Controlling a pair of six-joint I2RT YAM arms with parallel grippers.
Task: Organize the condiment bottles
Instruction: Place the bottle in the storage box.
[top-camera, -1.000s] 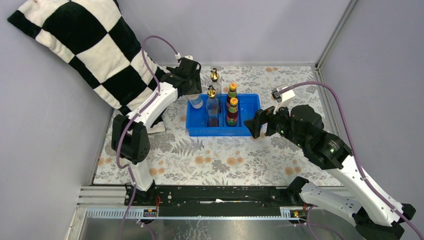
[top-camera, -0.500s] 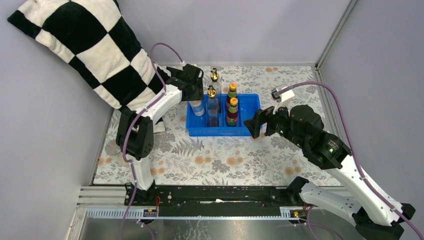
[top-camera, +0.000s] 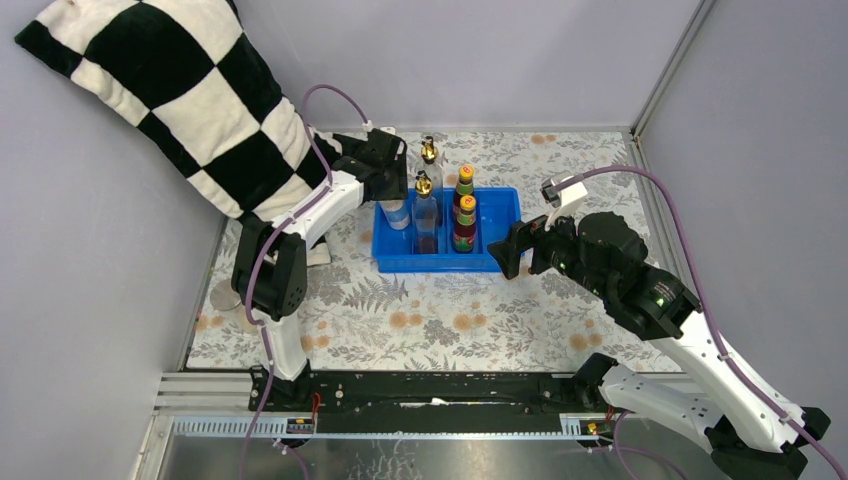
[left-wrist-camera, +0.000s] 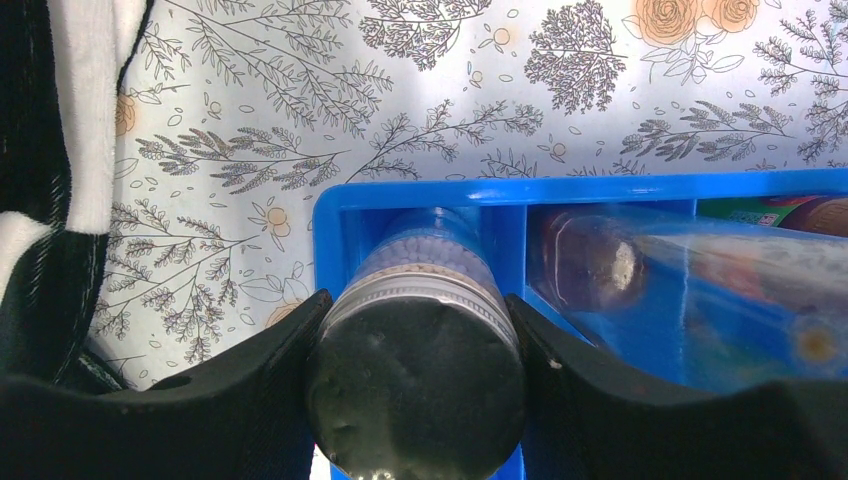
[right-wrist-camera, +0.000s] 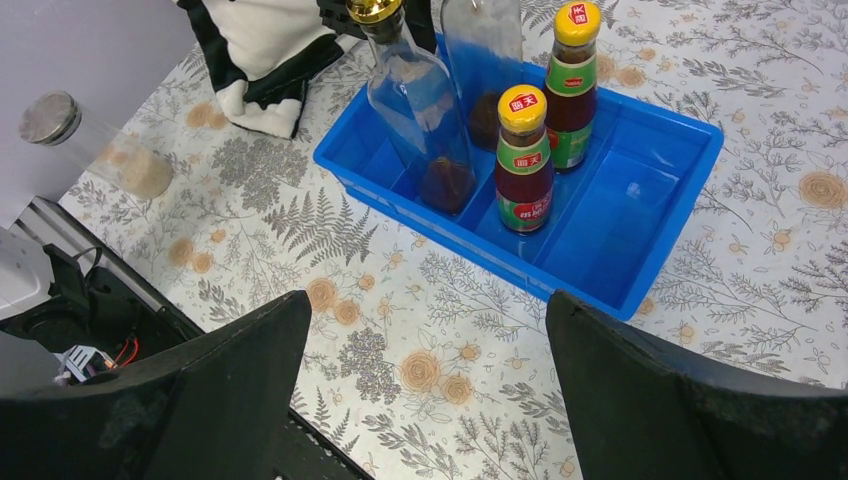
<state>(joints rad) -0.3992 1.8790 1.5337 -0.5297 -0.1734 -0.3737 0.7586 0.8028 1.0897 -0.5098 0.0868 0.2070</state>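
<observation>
Left gripper (left-wrist-camera: 417, 305), slightly rightward, around shaker (left-wrist-camera: 418, 400)

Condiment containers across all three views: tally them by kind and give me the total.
Clear glass bottles with gold spouts: 2
Dark labelled bottles with orange caps: 2
Clear shaker with a black cap: 1
Clear jar with a silver lid: 1
Total: 6

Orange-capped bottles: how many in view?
2. Near orange-capped bottle and far orange-capped bottle, both upright in one compartment of the blue tray. No others seen.
</observation>
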